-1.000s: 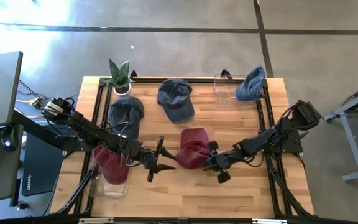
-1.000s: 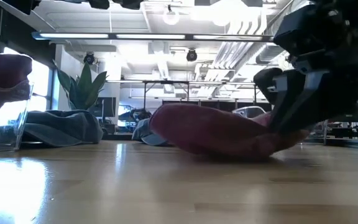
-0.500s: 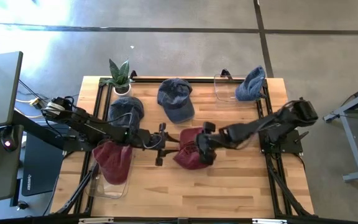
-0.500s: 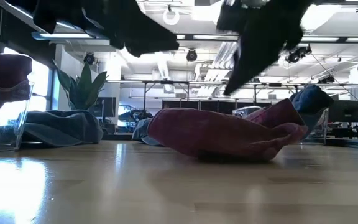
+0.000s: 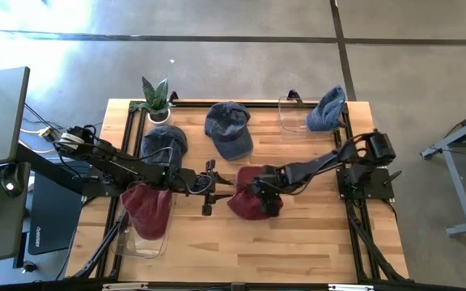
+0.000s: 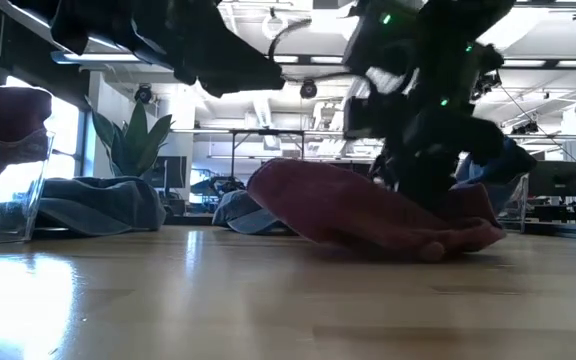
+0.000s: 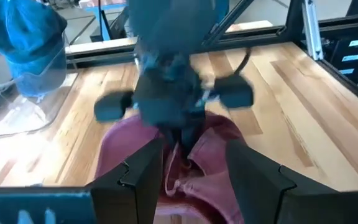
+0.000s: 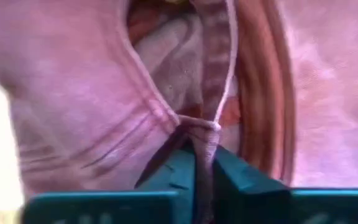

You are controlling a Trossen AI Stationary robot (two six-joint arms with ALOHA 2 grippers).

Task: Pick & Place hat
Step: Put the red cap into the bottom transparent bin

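1. Wooden slats make up the table (image 5: 298,250), which carries a potted plant (image 5: 155,99), 2 clear bins and several caps.
2. At mid-table lies the red hat (image 5: 249,194), the task's thing, resting on the wood.
3. Reaching in low, the right gripper (image 5: 262,192) has its fingers pinched together on a fold of that hat's fabric, seemingly near the inner band; such a thin ridge gives a firm hold for lifting.
4. Just beside the hat, the left gripper (image 5: 209,187) hovers with its fingers (image 7: 143,174) parted around nothing, likely waiting to steady or receive.
5. Another red hat (image 5: 146,207) sits in the near-left bin (image 5: 136,245), probably the drop spot.
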